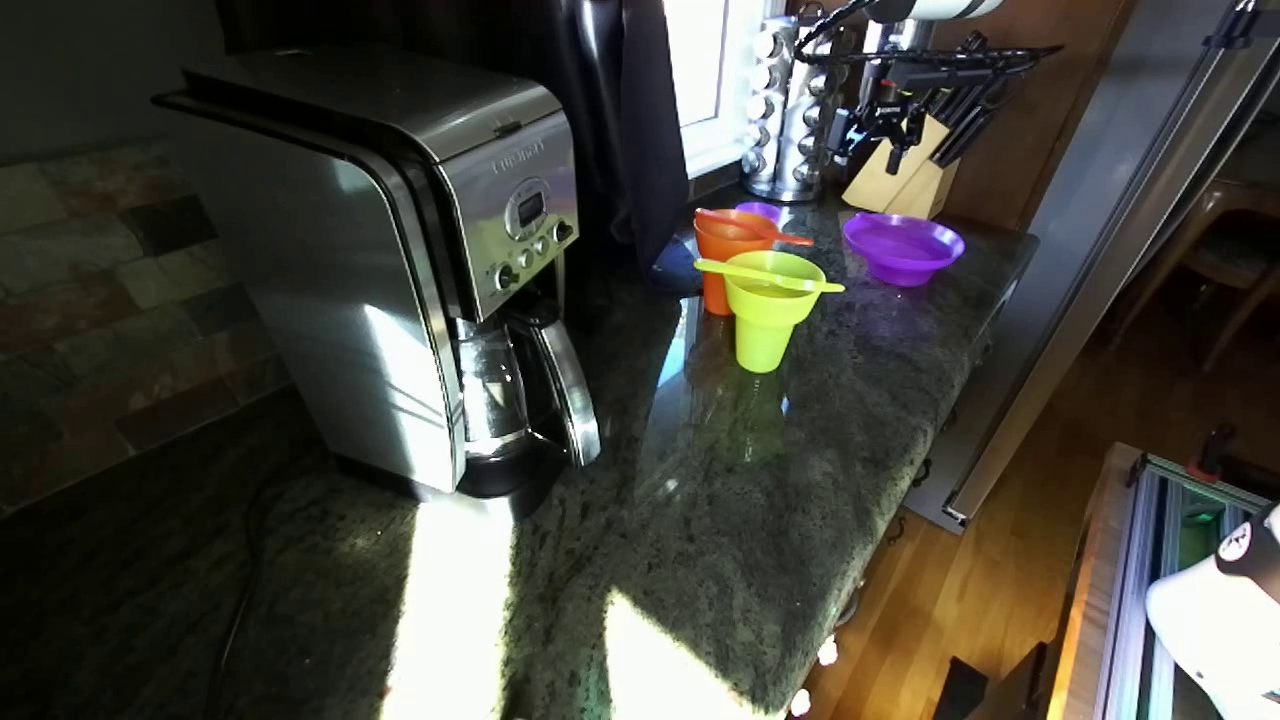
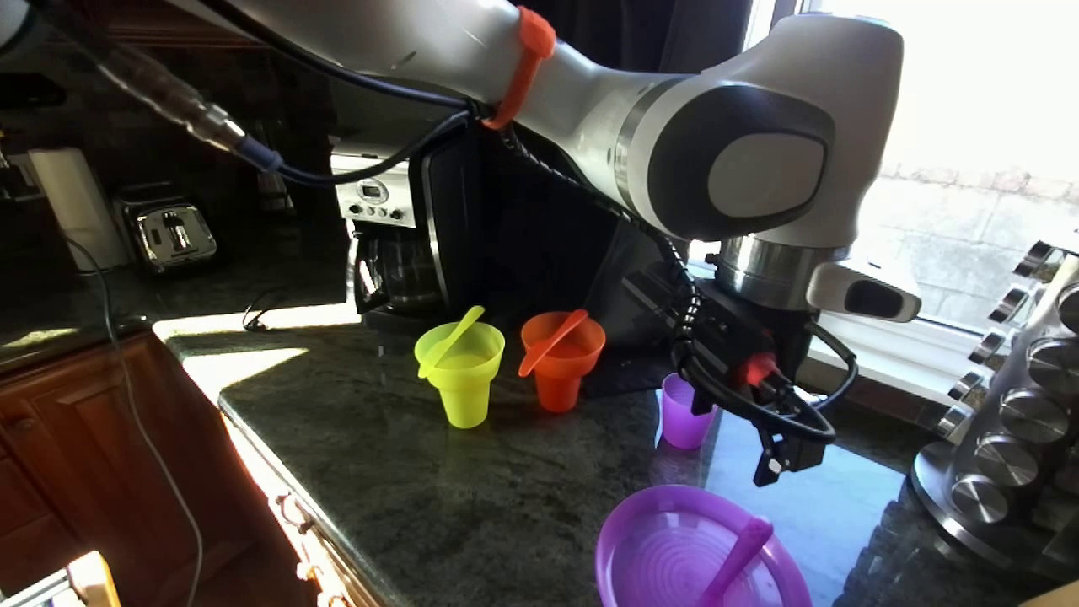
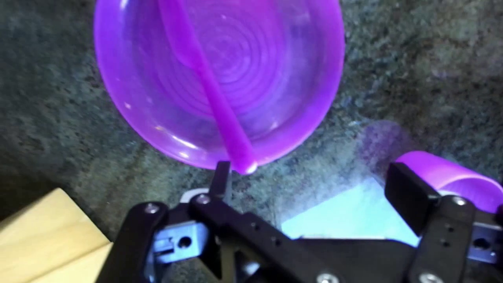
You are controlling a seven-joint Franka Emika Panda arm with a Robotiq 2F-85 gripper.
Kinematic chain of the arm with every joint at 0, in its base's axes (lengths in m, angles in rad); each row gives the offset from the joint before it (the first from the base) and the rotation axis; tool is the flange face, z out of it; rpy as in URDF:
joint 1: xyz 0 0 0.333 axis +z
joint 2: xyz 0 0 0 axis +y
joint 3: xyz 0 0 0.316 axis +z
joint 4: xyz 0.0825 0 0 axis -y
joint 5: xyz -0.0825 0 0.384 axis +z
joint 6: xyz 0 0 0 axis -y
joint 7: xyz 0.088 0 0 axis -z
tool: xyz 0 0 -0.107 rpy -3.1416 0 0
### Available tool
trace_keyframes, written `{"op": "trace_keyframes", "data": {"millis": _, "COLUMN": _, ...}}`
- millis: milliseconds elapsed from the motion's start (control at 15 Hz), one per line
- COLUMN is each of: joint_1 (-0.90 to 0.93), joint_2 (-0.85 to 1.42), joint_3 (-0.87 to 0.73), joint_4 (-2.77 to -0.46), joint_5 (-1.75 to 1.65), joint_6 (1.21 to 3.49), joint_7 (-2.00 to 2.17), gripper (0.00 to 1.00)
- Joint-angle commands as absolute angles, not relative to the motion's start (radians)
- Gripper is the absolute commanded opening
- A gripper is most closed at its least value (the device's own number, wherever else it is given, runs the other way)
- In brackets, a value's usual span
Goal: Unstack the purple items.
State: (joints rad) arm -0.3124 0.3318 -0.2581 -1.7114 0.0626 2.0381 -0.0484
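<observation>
A wide purple bowl [image 2: 666,548] rests on the dark counter, with a purple spoon [image 3: 218,102] lying across it and its end over the rim. The purple cup [image 2: 683,421] stands apart from the bowl; in an exterior view the orange cup hides most of this purple cup [image 1: 758,211]. Above the counter hangs my gripper [image 3: 314,184], its fingers spread wide and nothing between them. In the wrist view one finger [image 3: 222,179] overlaps the bowl's rim close to the spoon's end, and the opposite finger overlaps the purple cup. Neither touches.
A yellow-green cup [image 1: 765,325] and an orange cup [image 2: 558,384], each with a spoon across its top, stand nearby. Around them are a knife block [image 1: 900,175], a spice rack [image 2: 1003,438], a coffee maker [image 1: 400,250] and the window. The counter edge runs along one side.
</observation>
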Motion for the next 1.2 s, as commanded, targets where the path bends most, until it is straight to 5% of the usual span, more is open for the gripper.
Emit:
{"op": "trace_keyframes", "data": {"millis": 0, "joint_1": -0.316, "joint_2": 0.284, "joint_3": -0.278, "joint_4": -1.759, "joint_5": -0.013, "joint_6": 1.956, "joint_7": -0.049, "gripper": 1.0}}
{"op": "trace_keyframes", "data": {"millis": 1133, "joint_1": -0.401, "joint_2": 0.326, "joint_3": -0.258, "joint_4": -1.901, "joint_5": 0.021, "joint_6": 2.186, "joint_7": -0.371, "gripper": 1.0}}
